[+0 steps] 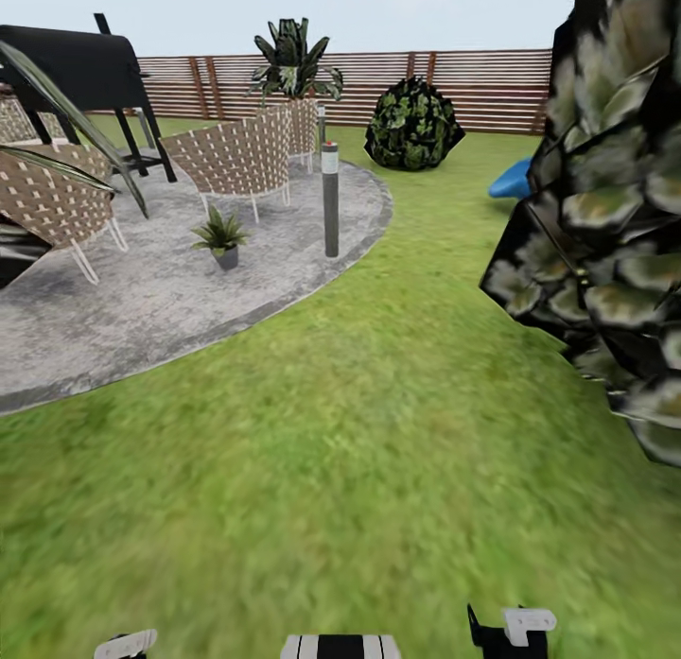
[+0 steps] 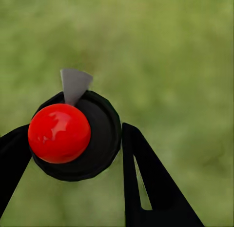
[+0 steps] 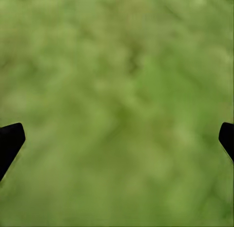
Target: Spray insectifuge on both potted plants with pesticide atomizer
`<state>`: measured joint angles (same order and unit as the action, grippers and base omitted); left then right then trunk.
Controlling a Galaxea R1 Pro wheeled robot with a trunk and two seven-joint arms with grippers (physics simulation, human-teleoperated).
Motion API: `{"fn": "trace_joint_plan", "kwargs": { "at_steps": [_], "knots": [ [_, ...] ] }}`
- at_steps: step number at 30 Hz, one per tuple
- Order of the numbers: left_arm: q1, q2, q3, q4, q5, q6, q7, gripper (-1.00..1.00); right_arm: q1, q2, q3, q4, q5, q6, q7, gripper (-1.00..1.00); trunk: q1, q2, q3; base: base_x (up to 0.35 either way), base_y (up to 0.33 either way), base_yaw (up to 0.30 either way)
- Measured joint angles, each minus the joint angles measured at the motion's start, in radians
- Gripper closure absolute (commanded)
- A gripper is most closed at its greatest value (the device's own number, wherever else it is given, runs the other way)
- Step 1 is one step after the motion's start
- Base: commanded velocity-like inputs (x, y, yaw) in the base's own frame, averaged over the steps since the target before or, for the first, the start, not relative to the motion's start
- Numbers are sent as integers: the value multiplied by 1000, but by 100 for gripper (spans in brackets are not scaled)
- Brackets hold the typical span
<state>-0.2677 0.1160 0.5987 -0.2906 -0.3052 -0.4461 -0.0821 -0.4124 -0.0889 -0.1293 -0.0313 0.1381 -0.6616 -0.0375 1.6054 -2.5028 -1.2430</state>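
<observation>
Pesticide atomizer (image 2: 97, 139) is seen end-on in the left wrist view: dark round body, glossy red cap, pale grey wedge sticking out at one side. It sits between the two black fingers (image 2: 146, 178) of the left end effector (image 2: 73, 132), which is clenched on it, with both fingers against the dark body and blurry green grass behind.

Right end effector (image 3: 117, 139) is released. Its fingertips sit far apart at the frame edges, with nothing between them, just grass (blurred).

In the head view, one potted plant (image 1: 219, 234), a small green rosette in a grey pot, stands on the round grey stone patio (image 1: 170, 300), ahead and to the left. Just beside it, to the right, is a slim grey bollard post (image 1: 330, 200) near the patio's edge.

Behind the plant is a wicker chair (image 1: 241, 153), and another wicker chair (image 1: 57, 196) is at far left. A black grill (image 1: 90, 68) stands at the back left.

The lawn (image 1: 378, 451) of the garden runs from me to the brown slat fence (image 1: 473, 82). A tall palm (image 1: 293, 59) and a round dark bush (image 1: 413, 125) are near the fence. A big dark bush (image 1: 615, 215) crowds the right side, close to the camera, with a blue object (image 1: 514, 179) partly hidden behind it (can't tell what it is).
</observation>
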Motion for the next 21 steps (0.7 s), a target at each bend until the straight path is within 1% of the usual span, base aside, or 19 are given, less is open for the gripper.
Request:
{"fn": "trace_joint_plan", "kwargs": {
  "at_steps": [21],
  "knots": [
    [0, 0, 0, 0, 0, 1, 0, 100, 0, 0, 0, 0, 0, 0, 0, -100, 0, 0, -10, 336, -139, 251]
  ]
}}
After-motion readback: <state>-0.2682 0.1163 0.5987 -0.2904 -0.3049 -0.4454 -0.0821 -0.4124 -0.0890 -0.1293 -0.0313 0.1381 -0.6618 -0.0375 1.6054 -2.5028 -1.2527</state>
